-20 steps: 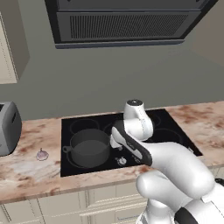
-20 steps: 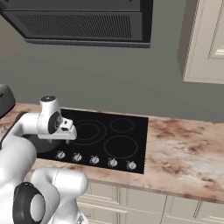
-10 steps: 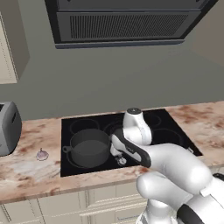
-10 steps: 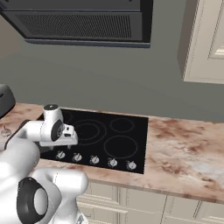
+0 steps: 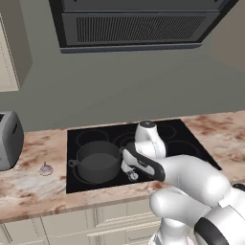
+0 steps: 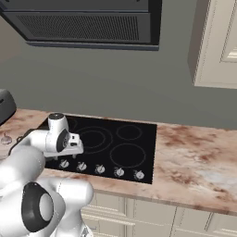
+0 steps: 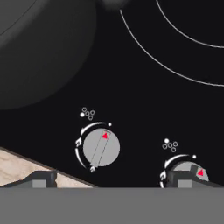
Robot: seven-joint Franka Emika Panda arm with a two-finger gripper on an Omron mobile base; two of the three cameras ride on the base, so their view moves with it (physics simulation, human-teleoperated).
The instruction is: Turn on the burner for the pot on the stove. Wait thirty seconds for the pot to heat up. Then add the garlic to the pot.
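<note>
Silver knob (image 7: 101, 148) centred between spread gripper (image 7: 114, 179) fingertips, likely lined up for turning, with pot (image 5: 98, 161) waiting on stove (image 5: 191, 143) and garlic (image 5: 46, 169) aside on counter (image 5: 28, 184).

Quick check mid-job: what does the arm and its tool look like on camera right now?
A glossy white arm of rounded, bulbous segments with dark grey joint rings and a dark band along the forearm. The wrist ends in a white cylindrical cap with a grey top. The tool has two small dark grey fingertips. No cables visible.
</note>
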